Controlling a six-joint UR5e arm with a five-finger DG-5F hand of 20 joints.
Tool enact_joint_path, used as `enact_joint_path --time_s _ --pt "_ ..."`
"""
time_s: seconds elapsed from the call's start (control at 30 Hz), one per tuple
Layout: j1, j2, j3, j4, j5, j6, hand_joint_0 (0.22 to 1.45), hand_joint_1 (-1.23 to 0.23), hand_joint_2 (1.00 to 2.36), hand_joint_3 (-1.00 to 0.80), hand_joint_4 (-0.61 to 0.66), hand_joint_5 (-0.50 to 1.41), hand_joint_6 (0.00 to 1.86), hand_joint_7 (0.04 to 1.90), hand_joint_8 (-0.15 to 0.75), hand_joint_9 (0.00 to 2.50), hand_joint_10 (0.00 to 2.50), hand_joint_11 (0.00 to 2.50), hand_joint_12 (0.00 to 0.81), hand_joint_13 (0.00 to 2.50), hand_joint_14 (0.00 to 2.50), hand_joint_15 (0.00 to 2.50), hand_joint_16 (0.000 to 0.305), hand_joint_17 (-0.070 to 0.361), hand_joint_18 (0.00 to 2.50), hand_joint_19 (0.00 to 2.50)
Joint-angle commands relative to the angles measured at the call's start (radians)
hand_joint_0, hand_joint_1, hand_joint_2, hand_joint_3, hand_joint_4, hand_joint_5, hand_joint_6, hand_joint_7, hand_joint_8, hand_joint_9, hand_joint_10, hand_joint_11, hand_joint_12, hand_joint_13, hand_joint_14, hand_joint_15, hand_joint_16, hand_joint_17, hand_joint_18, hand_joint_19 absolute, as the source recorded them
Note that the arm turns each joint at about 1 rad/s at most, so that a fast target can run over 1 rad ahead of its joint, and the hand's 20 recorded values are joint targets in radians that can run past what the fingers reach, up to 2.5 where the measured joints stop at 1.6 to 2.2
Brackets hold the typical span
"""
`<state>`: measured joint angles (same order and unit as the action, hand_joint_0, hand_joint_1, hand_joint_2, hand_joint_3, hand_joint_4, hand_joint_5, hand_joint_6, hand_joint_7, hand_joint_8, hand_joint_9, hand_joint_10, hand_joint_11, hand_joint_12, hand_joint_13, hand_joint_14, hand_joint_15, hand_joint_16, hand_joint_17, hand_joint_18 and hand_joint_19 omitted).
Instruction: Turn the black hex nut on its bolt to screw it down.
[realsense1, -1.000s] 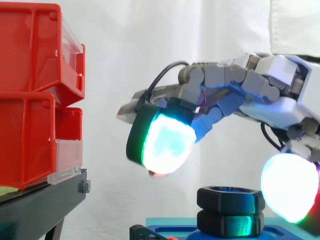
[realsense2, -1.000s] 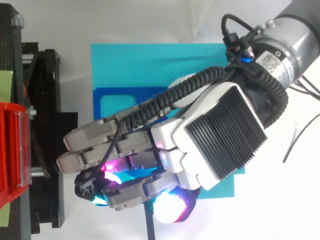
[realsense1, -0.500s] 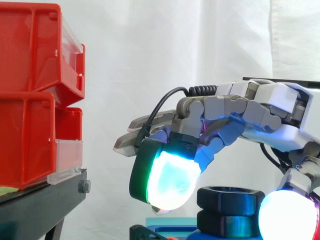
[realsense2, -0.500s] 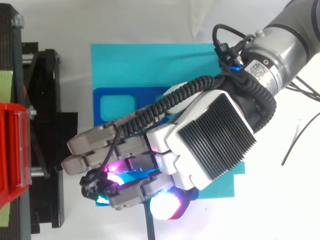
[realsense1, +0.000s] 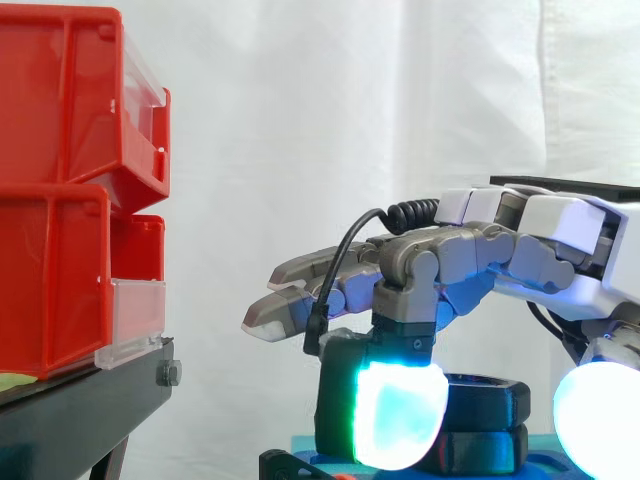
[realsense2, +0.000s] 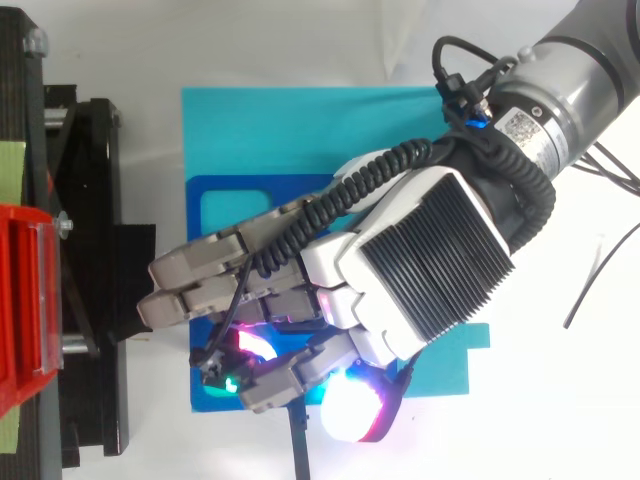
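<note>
One second has brought the hand (realsense1: 520, 250) down from above the nut (realsense1: 490, 398) to level with it. A glowing fingertip pad (realsense1: 398, 415) now hangs at the nut's 9 o'clock and the thumb pad (realsense1: 600, 420) at its 3 o'clock; a second ago the fingertip pad rode higher. The nut sits on its bolt over the blue plate (realsense2: 300, 130). Curtain shows between nut and thumb pad, so the hand looks unclenched, bracketing rather than gripping. Closing and twisting likely follow.
</note>
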<state>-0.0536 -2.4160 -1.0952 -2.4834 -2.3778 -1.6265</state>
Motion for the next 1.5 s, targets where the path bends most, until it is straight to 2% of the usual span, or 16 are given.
enact_joint_path --time_s 0.0,0.23,0.43,0.97,1.07,1.23,1.4,1.47 --pt "-0.002 0.000 0.000 -0.005 0.002 -0.010 0.50 -0.20 1.00 -0.50 0.12 -0.03 0.55 1.40 0.280 0.94 0.01 0.27 0.363 0.51 0.00 0.01 0.054 0.122 0.42 0.13" --pt "-0.009 0.000 0.000 -0.012 0.000 -0.010 0.50 -0.20 1.00 -0.50 0.09 -0.02 0.55 1.41 0.276 0.95 0.01 0.25 0.361 0.51 0.00 0.01 0.054 0.120 0.42 0.14" --pt "-0.009 0.000 0.000 -0.002 0.002 -0.035 0.50 -0.21 1.00 -0.50 0.07 -0.01 0.54 1.44 0.268 0.95 0.01 0.25 0.359 0.52 0.00 0.02 0.053 0.120 0.43 0.13" --pt "-0.015 0.000 0.000 0.017 0.002 -0.042 0.49 -0.22 1.00 -0.50 0.09 -0.01 0.54 1.44 0.272 0.96 0.01 0.25 0.361 0.52 0.00 0.02 0.054 0.121 0.44 0.14" --pt "-0.017 0.000 0.000 0.017 0.000 -0.045 0.48 -0.22 1.00 -0.50 0.13 -0.01 0.54 1.44 0.280 0.97 0.01 0.26 0.367 0.53 0.00 0.01 0.055 0.123 0.45 0.13" --pt "-0.020 0.000 0.000 0.017 0.000 -0.045 0.47 -0.29 1.00 -0.50 0.20 -0.02 0.54 1.42 0.295 0.96 0.01 0.26 0.373 0.53 0.00 0.01 0.056 0.125 0.45 0.12" --pt "-0.020 0.000 0.000 0.026 0.000 -0.045 0.55 -0.47 1.00 -0.50 0.21 -0.03 0.54 1.43 0.279 0.93 0.01 0.26 0.347 0.51 0.00 0.02 0.050 0.112 0.43 0.13" --pt "-0.020 0.000 0.000 0.029 0.000 -0.045 0.56 -0.48 1.00 -0.48 0.20 -0.03 0.54 1.43 0.275 0.93 0.01 0.26 0.342 0.51 0.00 0.02 0.049 0.110 0.42 0.14"
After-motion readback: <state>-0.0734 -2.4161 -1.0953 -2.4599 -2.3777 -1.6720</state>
